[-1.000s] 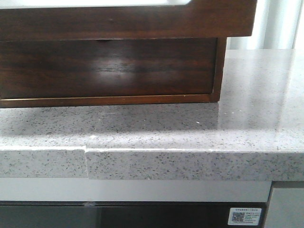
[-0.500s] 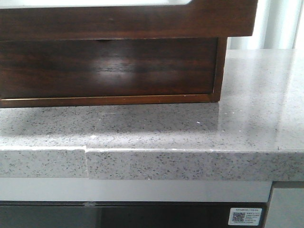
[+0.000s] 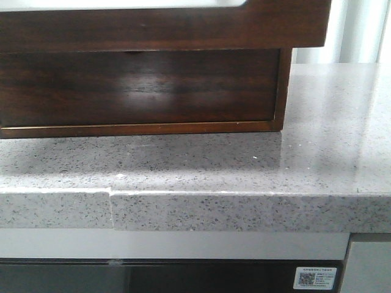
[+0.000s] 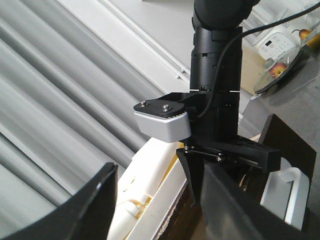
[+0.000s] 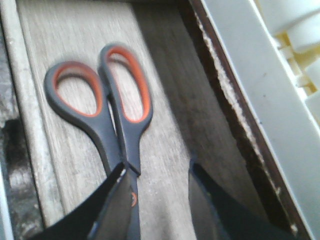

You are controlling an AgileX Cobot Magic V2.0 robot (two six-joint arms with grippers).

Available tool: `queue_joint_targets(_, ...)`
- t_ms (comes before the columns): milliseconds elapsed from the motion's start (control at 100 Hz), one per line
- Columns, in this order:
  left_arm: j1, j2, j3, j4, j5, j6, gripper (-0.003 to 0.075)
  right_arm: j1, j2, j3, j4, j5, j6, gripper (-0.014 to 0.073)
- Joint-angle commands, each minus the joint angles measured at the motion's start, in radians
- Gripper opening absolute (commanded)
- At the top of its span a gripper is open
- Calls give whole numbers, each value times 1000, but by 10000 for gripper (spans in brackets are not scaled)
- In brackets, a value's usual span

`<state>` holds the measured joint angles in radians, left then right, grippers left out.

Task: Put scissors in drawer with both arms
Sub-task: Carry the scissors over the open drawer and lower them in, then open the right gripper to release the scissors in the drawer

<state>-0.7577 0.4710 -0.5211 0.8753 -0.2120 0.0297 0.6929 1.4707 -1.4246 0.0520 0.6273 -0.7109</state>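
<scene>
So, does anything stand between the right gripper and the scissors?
Nothing visible does. The scissors lie on the wooden floor of the drawer, with the open right gripper right at their blades.

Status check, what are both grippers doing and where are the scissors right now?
Right gripper open above the grey-and-orange-handled scissors, not gripping. Scissors flat on the pale wooden drawer floor. Left gripper open, empty. Nothing blocking.

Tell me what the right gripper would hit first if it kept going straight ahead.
Probably the grey-and-orange-handled scissors, lying on the pale wooden drawer floor just ahead of the right gripper; depth is unclear.
</scene>
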Motion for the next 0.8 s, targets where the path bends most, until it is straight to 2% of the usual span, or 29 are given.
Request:
queue_joint_targets(0, -5, 3, -34, -22, -49, -7, 358, -1, -28, -28, -3, -42, -10, 285)
queue_joint_targets(120, -5, 2, -34, -22, -52, -7, 358, -1, -38, -28, -3, -7, -4, 285)
queue_joint_targets(220, -5, -19, -34, -25, -54, -11, 356, -1, -72, -28, -3, 43, 71, 260)
queue_joint_targets(330, -5, -75, -34, -25, -26, -72, 304, -1, -134, -28, -3, 85, 128, 94)
queue_joint_targets(420, -5, -135, -34, -25, 33, -155, 193, -1, -192, -28, 12, 102, 135, -81)
queue_joint_targets(560, -5, -237, -20, -25, 103, -325, -13, -1, -287, -19, 73, 102, 137, -60)
queue_joint_targets(790, -5, -360, 97, -26, 108, -451, -19, -1, -508, 131, 137, -6, 137, -60)
